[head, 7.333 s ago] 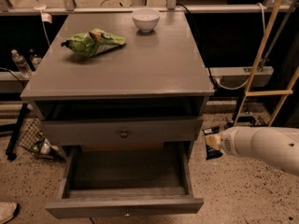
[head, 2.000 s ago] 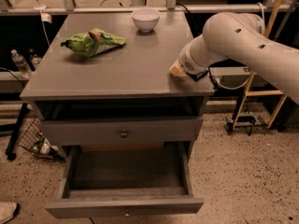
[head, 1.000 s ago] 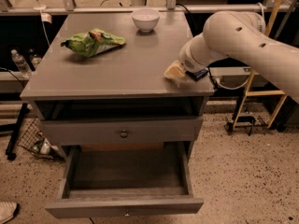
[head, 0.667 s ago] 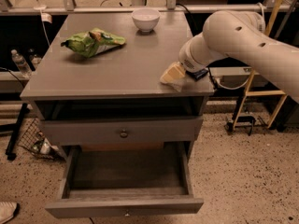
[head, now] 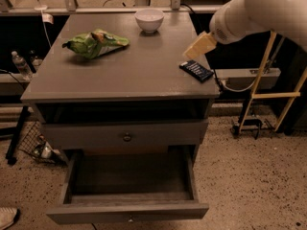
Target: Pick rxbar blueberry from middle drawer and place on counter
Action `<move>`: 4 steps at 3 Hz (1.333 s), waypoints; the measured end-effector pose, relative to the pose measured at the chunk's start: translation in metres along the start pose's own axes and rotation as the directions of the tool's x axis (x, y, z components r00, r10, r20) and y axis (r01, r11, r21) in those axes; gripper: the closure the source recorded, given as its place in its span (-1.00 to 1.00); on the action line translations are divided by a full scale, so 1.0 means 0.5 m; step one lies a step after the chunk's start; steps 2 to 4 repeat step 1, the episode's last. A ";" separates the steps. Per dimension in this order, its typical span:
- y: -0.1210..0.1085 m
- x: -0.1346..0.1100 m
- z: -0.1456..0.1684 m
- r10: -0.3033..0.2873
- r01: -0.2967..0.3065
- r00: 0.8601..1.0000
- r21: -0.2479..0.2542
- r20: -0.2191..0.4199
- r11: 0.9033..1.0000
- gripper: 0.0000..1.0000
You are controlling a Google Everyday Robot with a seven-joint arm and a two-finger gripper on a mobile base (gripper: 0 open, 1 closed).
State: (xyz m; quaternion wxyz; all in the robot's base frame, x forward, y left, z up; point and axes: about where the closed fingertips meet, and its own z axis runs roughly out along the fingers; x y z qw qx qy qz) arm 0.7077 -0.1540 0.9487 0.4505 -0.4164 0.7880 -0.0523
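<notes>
While the end effector [head: 199, 46] hangs just above the 3 o'clock edge of the tabletop [head: 120, 75], we see the snack bar [head: 196, 71] lying flat on that surface right below it. The bar sits toward 4 o'clock, and its dark wrapper with white print is angled across the corner. The bar rests on the tabletop and not in the end effector's hold. Whether the end effector itself is released or clenched we cannot tell. The white arm [head: 259, 11] reaches in from 2 o'clock.

At 12 o'clock on the tabletop stands a white bowl [head: 149, 19], and at 10 o'clock lies a green snack bag [head: 96, 43], both well apart from the bar.

Below the tabletop we see a dark open slot, then a closed drawer front with a round knob [head: 127, 137]. Under that is the open drawer [head: 127, 212], pulled out toward 6 o'clock. A water bottle [head: 21, 63] stands beside the cabinet at 9 o'clock.
</notes>
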 end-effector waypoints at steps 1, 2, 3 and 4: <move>-0.087 0.015 -0.073 0.056 -0.058 0.998 0.088 0.026 0.994 -1.00; -0.087 0.015 -0.073 0.056 -0.058 0.998 0.088 0.026 0.994 -1.00; -0.087 0.015 -0.073 0.056 -0.058 0.998 0.088 0.026 0.994 -1.00; -0.087 0.015 -0.073 0.056 -0.058 0.998 0.088 0.026 0.994 -1.00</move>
